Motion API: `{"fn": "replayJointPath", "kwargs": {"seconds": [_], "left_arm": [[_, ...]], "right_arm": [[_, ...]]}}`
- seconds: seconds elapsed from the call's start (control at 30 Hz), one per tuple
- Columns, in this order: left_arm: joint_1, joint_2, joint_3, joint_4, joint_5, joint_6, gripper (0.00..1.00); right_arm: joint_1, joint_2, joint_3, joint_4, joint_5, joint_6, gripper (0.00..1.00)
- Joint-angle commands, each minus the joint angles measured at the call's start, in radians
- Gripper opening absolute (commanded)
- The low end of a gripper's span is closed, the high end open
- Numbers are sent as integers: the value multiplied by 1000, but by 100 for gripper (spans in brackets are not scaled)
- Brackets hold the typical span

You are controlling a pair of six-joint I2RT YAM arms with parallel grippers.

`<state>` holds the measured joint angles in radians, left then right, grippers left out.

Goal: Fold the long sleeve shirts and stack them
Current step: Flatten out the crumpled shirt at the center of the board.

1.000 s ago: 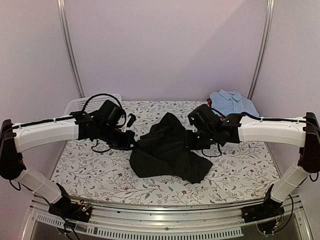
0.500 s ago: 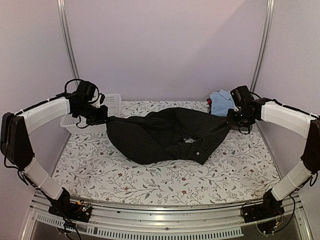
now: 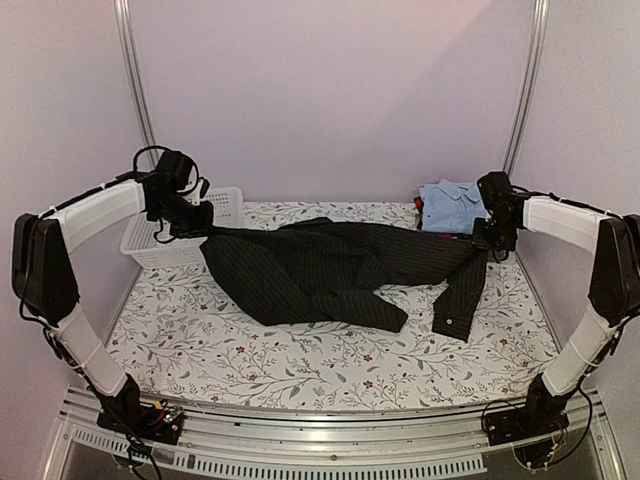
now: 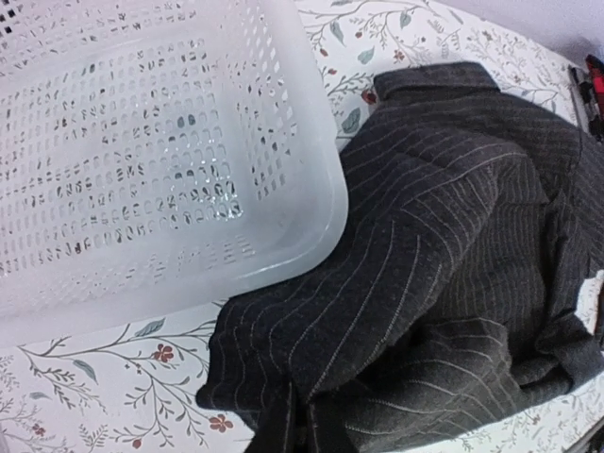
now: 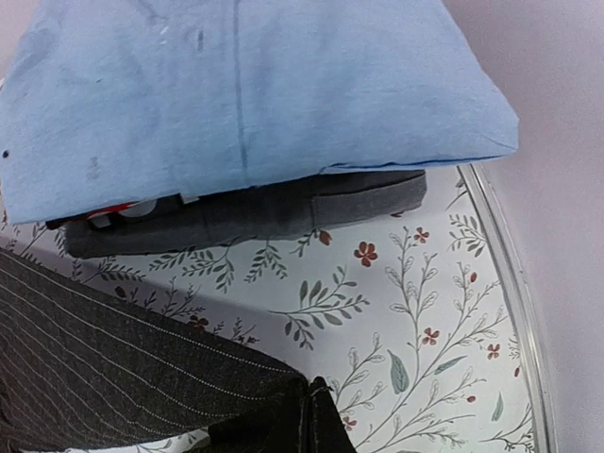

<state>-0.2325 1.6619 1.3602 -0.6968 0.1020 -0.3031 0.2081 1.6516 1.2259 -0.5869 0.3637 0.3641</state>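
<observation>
The black pinstriped long sleeve shirt (image 3: 330,270) hangs stretched across the table (image 3: 300,355) between my two grippers, its lower part resting on the floral cloth. My left gripper (image 3: 203,226) is shut on its left edge beside the basket; in the left wrist view the cloth (image 4: 444,245) bunches into the pinch at the bottom edge. My right gripper (image 3: 487,238) is shut on the right edge, from which a sleeve with a cuff (image 3: 452,318) droops. In the right wrist view the pinched fabric (image 5: 142,377) runs off to the lower left. The folded light blue shirt (image 3: 455,203) (image 5: 245,94) lies at the back right.
A white mesh basket (image 3: 190,240) (image 4: 142,170) stands at the back left, right by my left gripper. Under the light blue shirt lies a folded grey garment (image 5: 255,219). The table's right rim (image 5: 514,283) and the wall are close to my right gripper.
Both arms swung out from the table's middle to its sides. The black shirt, bunched a second ago, is now pulled out wide and farther back, with a sleeve dropped down on the right.
</observation>
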Motion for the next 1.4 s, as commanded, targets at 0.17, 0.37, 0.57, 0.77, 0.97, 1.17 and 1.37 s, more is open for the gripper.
{"fn": "replayJointPath", "kwargs": {"seconds": [0.17, 0.37, 0.57, 0.77, 0.97, 1.17, 1.37], "left_arm": [[-27, 118, 169, -63, 34, 36, 35], [-64, 22, 63, 7, 63, -19, 57], [-154, -132, -193, 143, 137, -141, 69], [-357, -197, -350, 254, 86, -282, 74], [-546, -108, -358, 354, 9, -403, 73], [-621, 83, -236, 330, -52, -439, 73], [-642, 186, -157, 269, -127, -448, 66]], "right_arm": [[-47, 48, 128, -45, -27, -38, 14], [85, -33, 51, -16, -52, -26, 61], [293, -140, -75, 69, -82, -12, 79], [507, -228, -251, 221, -125, 19, 84], [692, -250, -379, 365, -127, 34, 85], [775, -253, -450, 422, -103, 110, 84], [798, -257, -486, 445, -106, 149, 83]]}}
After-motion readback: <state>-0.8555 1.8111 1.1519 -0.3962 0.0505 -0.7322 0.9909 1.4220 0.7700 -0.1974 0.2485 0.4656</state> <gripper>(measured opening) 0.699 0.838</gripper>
